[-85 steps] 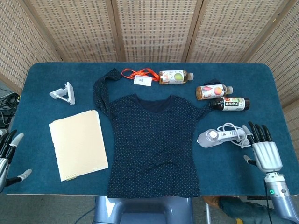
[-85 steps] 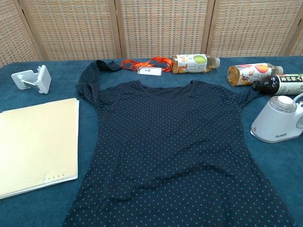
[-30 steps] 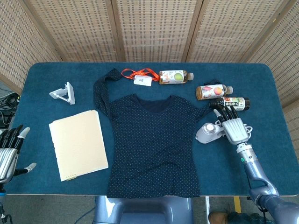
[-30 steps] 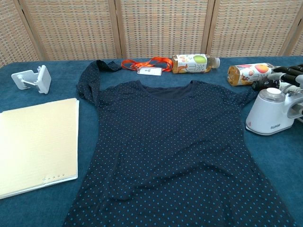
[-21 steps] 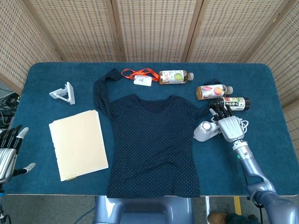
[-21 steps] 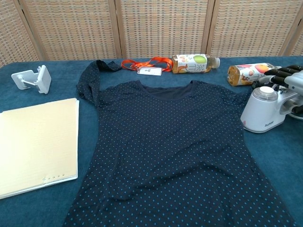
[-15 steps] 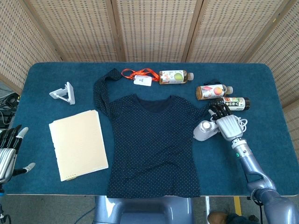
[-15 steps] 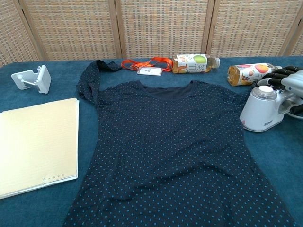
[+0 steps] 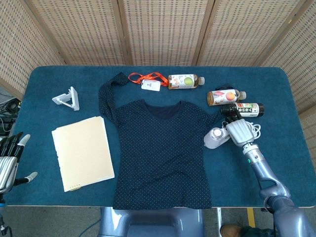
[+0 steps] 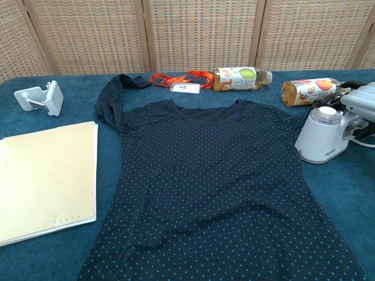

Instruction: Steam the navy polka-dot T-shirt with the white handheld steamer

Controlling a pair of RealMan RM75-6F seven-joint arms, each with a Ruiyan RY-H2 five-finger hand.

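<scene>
Woven cane screens back my view; below them a dark blue felt-topped table (image 9: 44, 84) runs wide. Just left of my right hand (image 9: 239, 131) the navy polka-dot cotton T-shirt (image 9: 160, 153) lies flat. My right hand is wrapped over the handle of the rounded white plastic handheld steamer (image 9: 216, 138), gripping it. Three plastic bottles lie just beyond it. My left hand (image 9: 8, 163) hangs off the table's near-left edge, fingers spread, holding nothing.
</scene>
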